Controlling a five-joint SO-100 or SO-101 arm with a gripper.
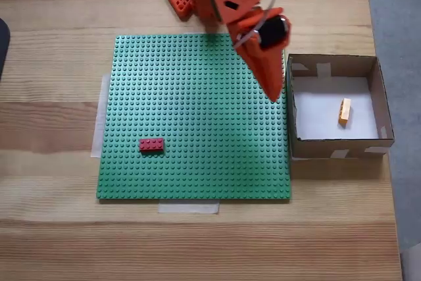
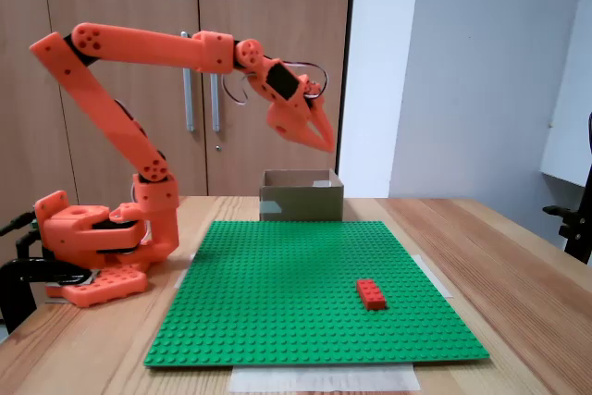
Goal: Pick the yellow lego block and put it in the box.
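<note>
Going left to right in a fixed view from above, the red lego brick point(image 1: 151, 144) lies on the green baseplate point(image 1: 191, 162), well apart from everything the task concerns. Further right, the gripper point(image 1: 275, 93) hangs over the baseplate's right edge, just beside the left wall of the box point(image 1: 335, 64), its tips pointing down toward the camera's near side. Its fingers look drawn together with nothing between them, and in the other fixed view the gripper point(image 2: 326, 143) also appears pinched to a point and empty, held high above the box point(image 2: 301, 196).

Rightmost, the yellow lego block point(image 1: 345, 110) already rests on the box's white floor, right of centre, its long axis running roughly toward and away from the arm's base. It lies to the right of the gripper and below it. By this judgement the placing is done, and any coming move is a withdrawal to the left, away from the box.
</note>
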